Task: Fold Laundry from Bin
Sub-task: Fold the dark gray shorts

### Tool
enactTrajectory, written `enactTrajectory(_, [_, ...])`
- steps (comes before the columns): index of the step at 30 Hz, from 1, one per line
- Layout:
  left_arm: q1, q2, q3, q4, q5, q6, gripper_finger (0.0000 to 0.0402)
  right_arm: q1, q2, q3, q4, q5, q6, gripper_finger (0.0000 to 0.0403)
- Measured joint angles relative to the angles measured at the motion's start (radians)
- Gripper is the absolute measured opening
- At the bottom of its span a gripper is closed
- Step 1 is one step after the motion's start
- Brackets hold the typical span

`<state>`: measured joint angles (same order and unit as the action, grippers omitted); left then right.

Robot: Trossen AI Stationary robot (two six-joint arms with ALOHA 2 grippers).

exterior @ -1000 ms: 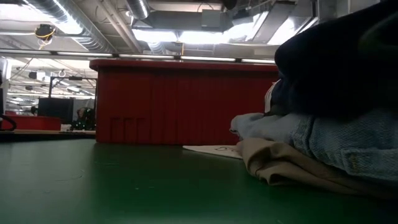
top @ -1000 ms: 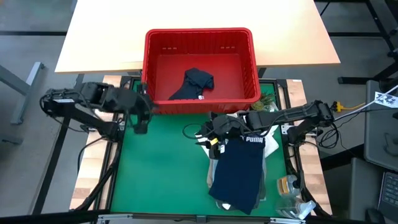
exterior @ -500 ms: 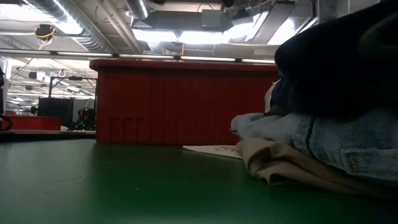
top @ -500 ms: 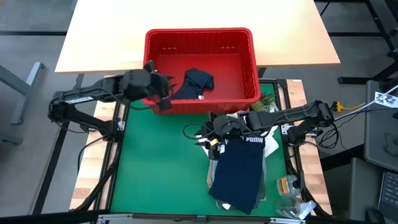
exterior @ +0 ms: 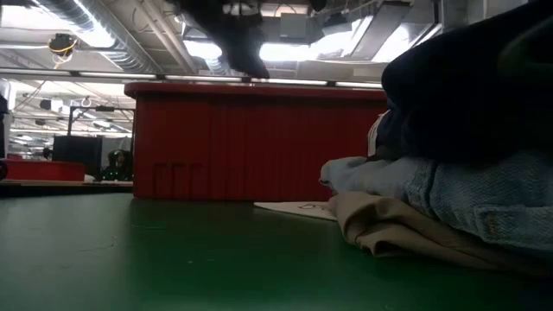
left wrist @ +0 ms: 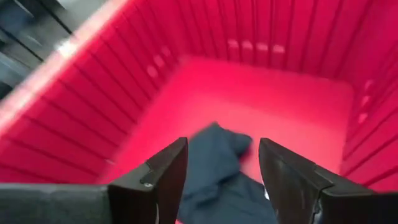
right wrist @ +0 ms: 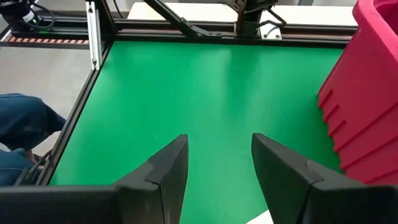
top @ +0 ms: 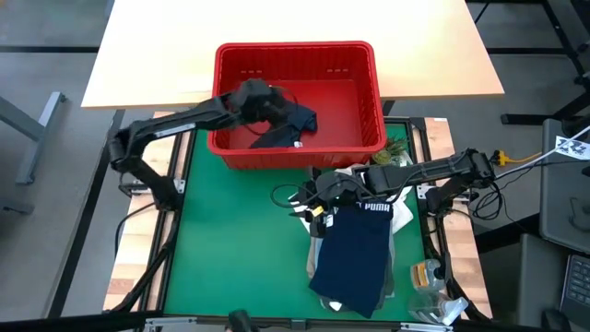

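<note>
Left gripper [top: 267, 100] is hanging above the red bin [top: 230, 148], its two dark fingers [left wrist: 165, 177] spread apart with nothing between them, poised well above a crumpled dark navy garment [top: 288, 124]. In the left wrist view that garment [left wrist: 214, 165] is showing in the gap between the fingers, lying on the bin's red floor near the middle, apart from the slotted walls [left wrist: 292, 37]. The left arm is reaching in over the bin's near-left rim from the left edge of the green mat [top: 240, 240].

From the low view the bin [exterior: 251, 142] is standing as a red wall across the back of the mat [exterior: 173, 259], with the dark shape of the left arm showing above its rim.

Right gripper [top: 313, 198] is waiting over the mat in front of the bin, beside the pile of folded laundry; its fingers [right wrist: 168, 168] are standing open over bare green surface, holding nothing, and the bin's corner [right wrist: 360, 112] is showing at the side of that view.

The pile is sitting on the right half of the mat: navy shorts [top: 355, 258] with white lettering on the waistband are lying on top. At table height the stack is showing as a dark garment [exterior: 467, 86] over a light blue one [exterior: 449, 194] over a beige one [exterior: 397, 229].
</note>
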<state>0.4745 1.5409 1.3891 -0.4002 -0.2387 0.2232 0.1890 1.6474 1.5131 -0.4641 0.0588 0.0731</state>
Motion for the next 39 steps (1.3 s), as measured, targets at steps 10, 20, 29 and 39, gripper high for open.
enactTrajectory(10, [0.141, 0.174, 0.000, -0.058, 0.103, -0.148, 0.0192, 0.000, 0.000, 0.000, -0.011, 0.000, 0.000, 0.0177])
enactTrajectory(20, [0.245, 0.298, 0.000, -0.085, 0.260, -0.342, 0.0192, 0.000, 0.000, 0.000, -0.010, 0.000, 0.000, 0.0177])
enactTrajectory(29, [0.261, 0.449, 0.000, -0.100, 0.410, -0.379, 0.0192, 0.000, 0.000, 0.000, -0.011, 0.000, 0.000, 0.0177])
enactTrajectory(39, [0.252, 0.522, 0.007, -0.155, 0.438, -0.370, 0.0192, 0.000, 0.000, -0.001, -0.018, 0.000, 0.000, 0.0177])
